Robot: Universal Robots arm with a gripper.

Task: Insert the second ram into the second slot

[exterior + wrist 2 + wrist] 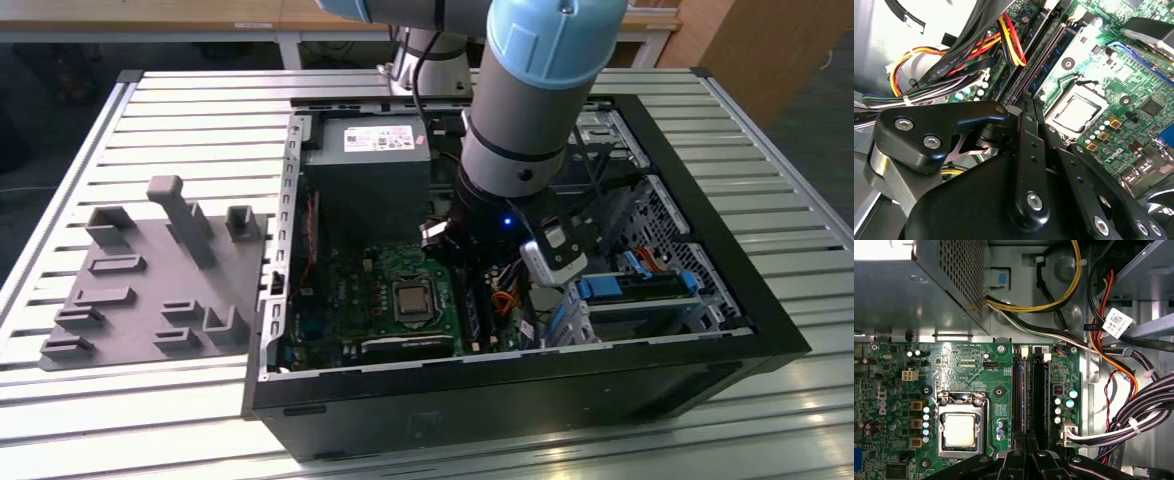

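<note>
The computer case (747, 330) is lying on its side with its lid off, so the arm (534, 100) is reaching straight down inside it. The claw (1025, 437) is hanging low over the near end of the slots (1030, 390). Its two fingers (1029, 125) are squeezed together with no gap showing, and I am seeing nothing pinched between them. I think they are shut like that to make one blunt tip for pushing. A thin bluish strip is running along the slot closer to the processor socket (960, 430), right ahead of the fingertips. It is looking to me like the second ram (1040, 57) standing on its edge there, though I cannot tell for sure. The cables (1134, 410) are bunching on the exterior view's right of the slots, I guess so nothing is blocking the way. Counting now: one arm, one claw, two long slots side by side, two white clips (1024, 351) at their far ends, one socket, one grey power box (367, 160), and one grey tray (134, 300) sitting on the table (200, 110) to the exterior view's left of the case.
</note>
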